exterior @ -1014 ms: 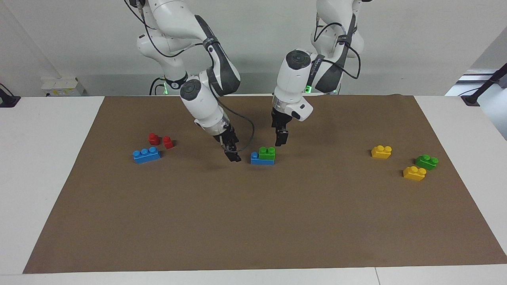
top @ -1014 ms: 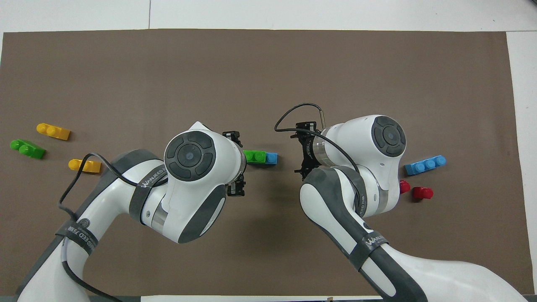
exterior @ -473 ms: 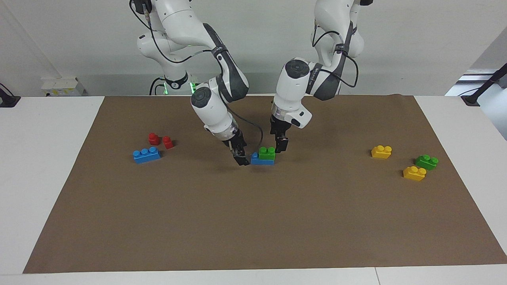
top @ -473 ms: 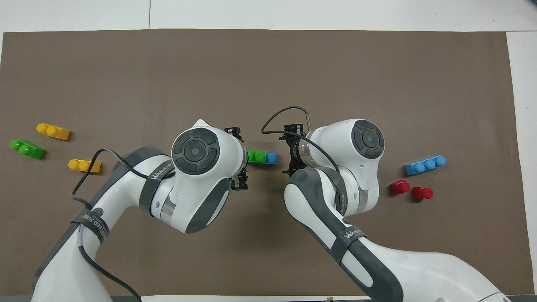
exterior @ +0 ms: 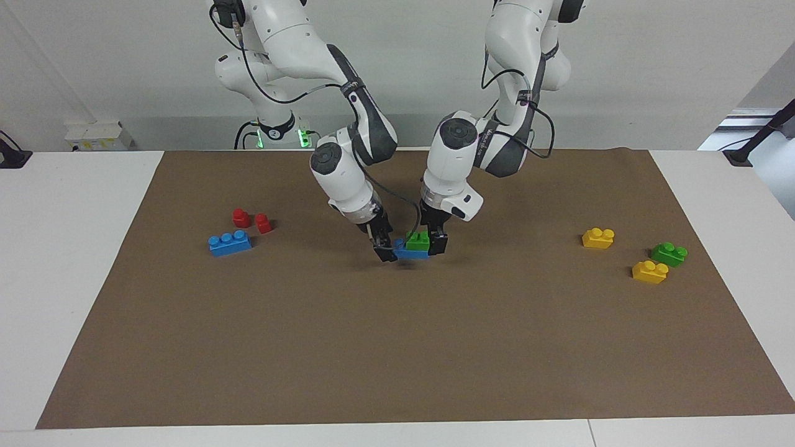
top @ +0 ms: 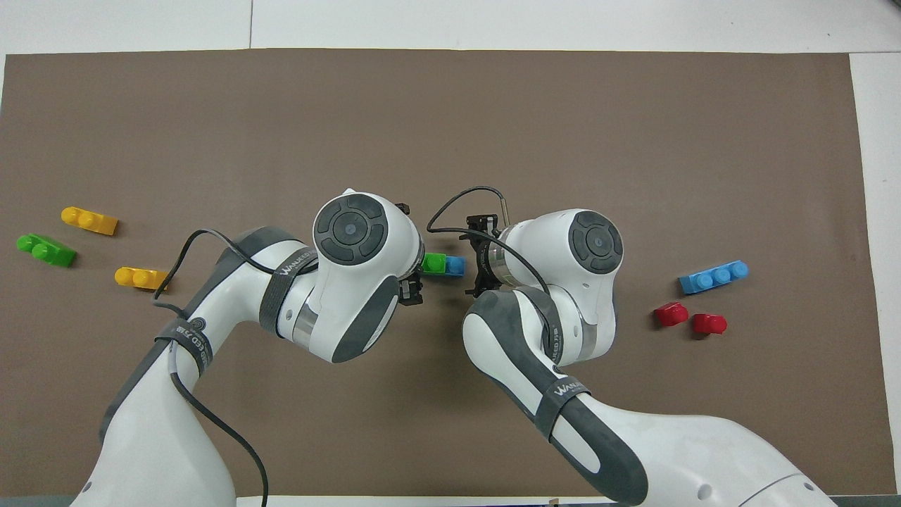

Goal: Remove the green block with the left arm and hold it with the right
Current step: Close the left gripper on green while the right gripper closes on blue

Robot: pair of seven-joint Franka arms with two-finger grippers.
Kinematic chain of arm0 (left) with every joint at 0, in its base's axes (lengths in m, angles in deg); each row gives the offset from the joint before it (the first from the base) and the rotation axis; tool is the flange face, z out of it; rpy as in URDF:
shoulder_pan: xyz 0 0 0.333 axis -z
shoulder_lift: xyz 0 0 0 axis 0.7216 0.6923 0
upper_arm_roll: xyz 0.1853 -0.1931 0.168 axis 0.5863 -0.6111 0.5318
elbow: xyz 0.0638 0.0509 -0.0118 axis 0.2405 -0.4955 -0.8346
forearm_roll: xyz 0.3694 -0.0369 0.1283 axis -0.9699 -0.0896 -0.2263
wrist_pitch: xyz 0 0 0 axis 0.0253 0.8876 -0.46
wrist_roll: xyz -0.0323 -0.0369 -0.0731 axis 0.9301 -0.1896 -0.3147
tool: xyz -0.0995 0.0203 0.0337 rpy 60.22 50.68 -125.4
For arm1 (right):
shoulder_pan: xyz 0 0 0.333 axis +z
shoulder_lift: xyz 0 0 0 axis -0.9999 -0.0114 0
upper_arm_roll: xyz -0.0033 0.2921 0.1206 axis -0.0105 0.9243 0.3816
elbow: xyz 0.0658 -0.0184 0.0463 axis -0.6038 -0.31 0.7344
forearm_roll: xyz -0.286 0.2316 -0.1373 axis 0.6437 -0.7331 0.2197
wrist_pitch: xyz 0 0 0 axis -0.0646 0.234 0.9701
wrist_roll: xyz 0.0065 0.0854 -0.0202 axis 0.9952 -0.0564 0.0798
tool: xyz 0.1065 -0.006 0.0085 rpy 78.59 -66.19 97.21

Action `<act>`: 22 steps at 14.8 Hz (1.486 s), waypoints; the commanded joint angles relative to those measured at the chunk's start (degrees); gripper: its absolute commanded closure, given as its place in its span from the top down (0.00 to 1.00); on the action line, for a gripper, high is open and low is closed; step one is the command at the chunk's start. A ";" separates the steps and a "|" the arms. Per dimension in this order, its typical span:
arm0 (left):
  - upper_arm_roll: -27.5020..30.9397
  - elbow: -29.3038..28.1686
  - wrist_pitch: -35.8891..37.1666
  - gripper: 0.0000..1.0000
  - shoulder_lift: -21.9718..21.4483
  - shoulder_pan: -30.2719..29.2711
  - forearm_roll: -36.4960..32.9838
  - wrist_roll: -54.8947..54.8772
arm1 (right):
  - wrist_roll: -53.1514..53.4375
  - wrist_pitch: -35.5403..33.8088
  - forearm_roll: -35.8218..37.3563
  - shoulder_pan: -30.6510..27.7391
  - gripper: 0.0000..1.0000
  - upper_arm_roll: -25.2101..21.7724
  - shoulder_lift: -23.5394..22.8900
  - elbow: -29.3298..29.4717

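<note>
From my console I see the green block [exterior: 418, 240] seated on a blue brick [exterior: 409, 251] near the middle of the brown mat [exterior: 397, 347], well away from every table edge. The left gripper [exterior: 436, 243] is down at the block's end toward the left arm's side, one finger dark against the block; I cannot tell whether it is clamped or merely alongside. The right gripper [exterior: 386, 250] sits low at the blue brick's other end, touching or nearly so, and its grip is equally unclear to me. From overhead both wrists crowd the stack [top: 443, 265]. Toward the right arm's end lie a blue three-stud brick [exterior: 230, 243] and two red pieces [exterior: 251, 220]; toward the left arm's end, two yellow bricks [exterior: 598, 238] and a darker green brick [exterior: 669, 254]
</note>
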 commanded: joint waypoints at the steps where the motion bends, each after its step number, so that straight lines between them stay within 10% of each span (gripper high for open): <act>1: 0.51 0.77 -0.35 1.00 0.59 0.40 0.02 0.78 | -1.73 1.59 -2.57 0.87 0.99 -0.09 -1.68 0.85; 9: 0.50 0.33 -0.61 1.00 0.68 0.75 -0.95 0.96 | -1.65 3.08 -2.65 1.84 0.87 -0.09 -2.21 0.33; 15: 0.50 -0.29 -1.31 1.00 0.68 0.84 -1.04 0.96 | -1.65 3.87 -3.88 1.93 0.00 -0.09 -2.21 -0.20; 22: 0.50 -0.46 -1.23 0.93 0.68 0.92 -1.04 0.96 | -2.26 3.87 -3.88 1.93 0.00 -0.09 -2.12 -0.29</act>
